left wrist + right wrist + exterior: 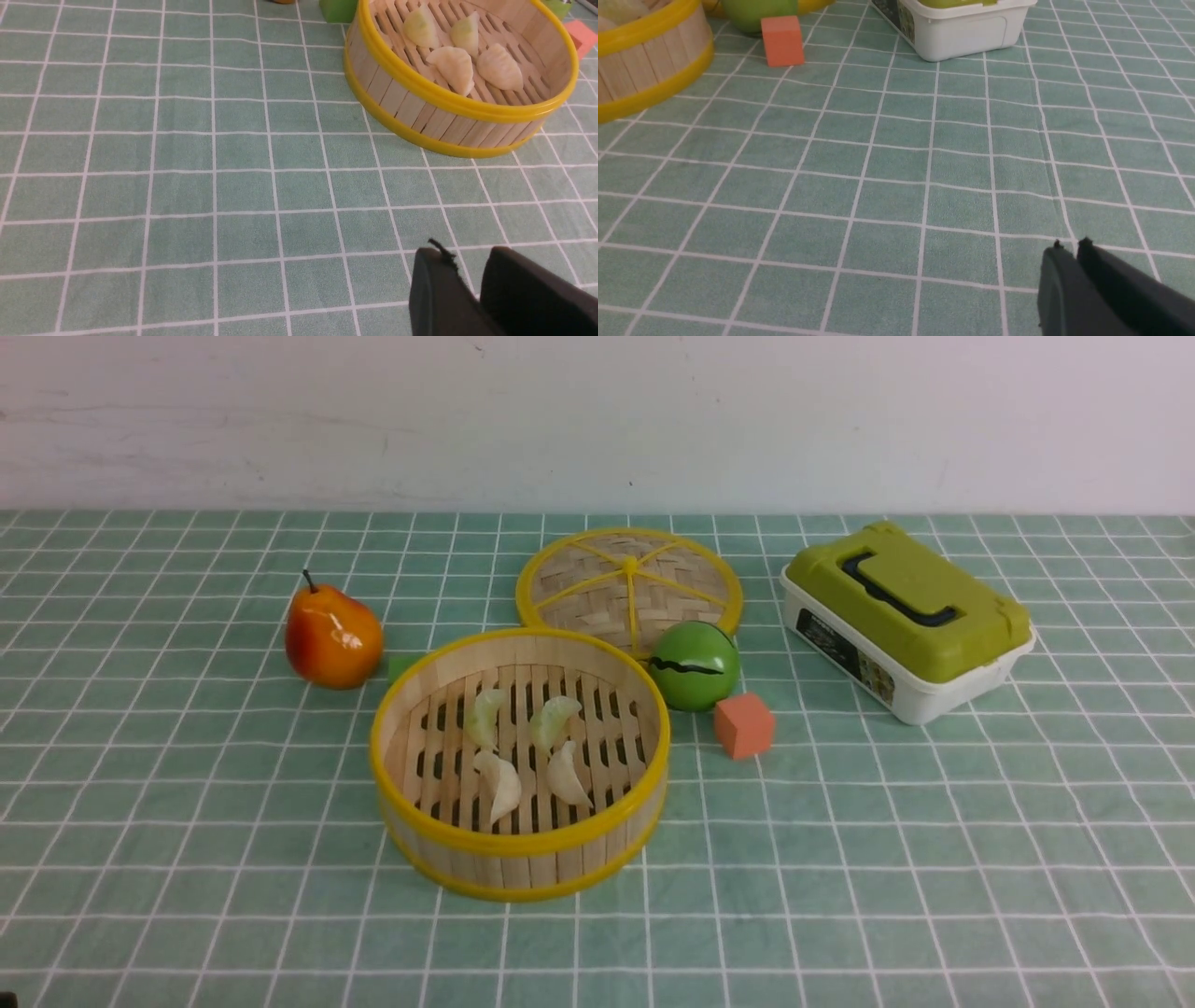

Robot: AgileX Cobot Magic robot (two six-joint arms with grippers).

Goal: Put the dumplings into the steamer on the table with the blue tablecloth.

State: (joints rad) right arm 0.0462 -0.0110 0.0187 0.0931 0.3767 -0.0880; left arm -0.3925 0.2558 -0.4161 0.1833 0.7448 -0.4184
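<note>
Left claw slightly open, right claw nearly closed, both empty. Four dumplings lie in the steamer on the table. A claw swinging low could knock its rim, jostling or spilling them.

The left tool gapes; the right tool barely parts.

The round pale-wood bamboo steamer has bright yellow rims, while two of the crescent dumplings are creamy white and two pale yellow-green. Thin white lines grid the teal-green tablecloth. The round woven bamboo lid mixes tan and brown under yellow spokes, the glossy pear-shaped fruit blends orange into red, and a jagged black stripe crosses the round green ball.
</note>
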